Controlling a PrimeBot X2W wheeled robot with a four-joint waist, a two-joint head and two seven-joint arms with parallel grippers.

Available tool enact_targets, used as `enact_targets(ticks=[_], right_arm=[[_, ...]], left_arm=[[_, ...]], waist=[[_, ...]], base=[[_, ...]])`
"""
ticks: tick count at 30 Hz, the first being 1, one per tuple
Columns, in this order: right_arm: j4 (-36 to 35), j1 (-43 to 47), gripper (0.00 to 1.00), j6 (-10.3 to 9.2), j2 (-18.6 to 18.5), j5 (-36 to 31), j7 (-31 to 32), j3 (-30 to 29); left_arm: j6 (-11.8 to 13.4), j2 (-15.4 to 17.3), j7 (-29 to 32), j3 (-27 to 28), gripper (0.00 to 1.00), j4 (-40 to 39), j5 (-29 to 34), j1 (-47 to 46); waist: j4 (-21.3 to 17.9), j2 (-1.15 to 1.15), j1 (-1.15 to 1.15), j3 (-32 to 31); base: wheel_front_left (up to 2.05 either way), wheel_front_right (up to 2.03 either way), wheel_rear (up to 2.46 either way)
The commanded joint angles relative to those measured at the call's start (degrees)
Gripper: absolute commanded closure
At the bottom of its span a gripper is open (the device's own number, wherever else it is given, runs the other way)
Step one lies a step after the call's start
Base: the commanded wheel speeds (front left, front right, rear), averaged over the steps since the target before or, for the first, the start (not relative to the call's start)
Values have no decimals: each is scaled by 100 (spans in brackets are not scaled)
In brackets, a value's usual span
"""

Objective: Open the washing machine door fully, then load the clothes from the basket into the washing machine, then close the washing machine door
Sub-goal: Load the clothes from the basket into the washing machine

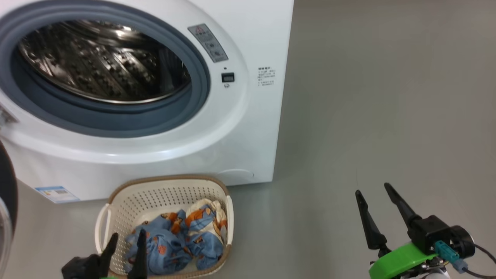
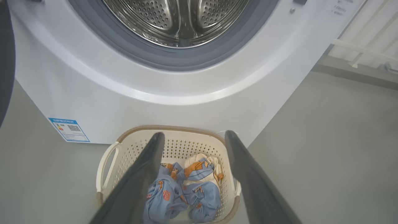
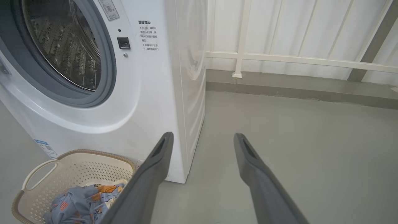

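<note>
The floor (image 1: 387, 97) is a smooth, matte grey surface, bare and even, running from under the robot out to the far right. The washing machine (image 1: 255, 116) stands on it at the left, a tall white box with its round opening facing the robot. The steel perforated drum (image 1: 104, 66) shows inside a grey-blue rubber seal (image 1: 116, 120), and nothing can be seen lying in the drum. The washing machine door (image 1: 7, 186) is swung away from the opening; a dark curved part of it shows at the far left edge. A blue label (image 1: 56, 193) sits low on the machine's front, near its left corner.

The basket (image 1: 166, 180) stands on the floor just in front of the machine, near the robot, its far rim close to the white front panel. Inside lie the clothes (image 1: 178, 240), a crumpled heap of pale blue and cream fabric with orange print.

The left tool (image 1: 128, 233) hangs over the near side of the basket with its two dark fingers spread apart and nothing between them. The right tool (image 1: 372, 188) is well to the right, over bare floor, its fingers likewise parted and empty.

In the right wrist view, beyond the machine's right side, a white panelled wall (image 3: 311, 28) closes the room, with a white rail (image 3: 295, 59) running across it and a low grey ledge (image 3: 279, 85) where wall meets floor.
</note>
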Motion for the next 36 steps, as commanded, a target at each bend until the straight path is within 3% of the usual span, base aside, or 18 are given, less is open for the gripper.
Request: enact_targets(ticks=[1,16,26,36], right_arm=[[-170,-239,0,9,2,-59,-69,110],[-536,-689,0,9,2,-266,-69,35],[-741,-847,0,9,2,-136,-69,107],[-862,-942,0,9,2,9,-69,182]], left_arm=[[-15,114,-43,112,0,69,-41,-286],[-15,599,-43,-438,0,2374,-460,-1905],[-15,1011,-42,-877,0,3834,-547,-2797],[-15,1248,149,-1231,0,4615,-861,-3466]], waist=[[-126,0,0,421],[-645,0,0,2040],[-1003,0,0,2804],[-1248,0,0,3381]], base=[[0,0,0],[0,0,0],[0,0,0],[0,0,0]])
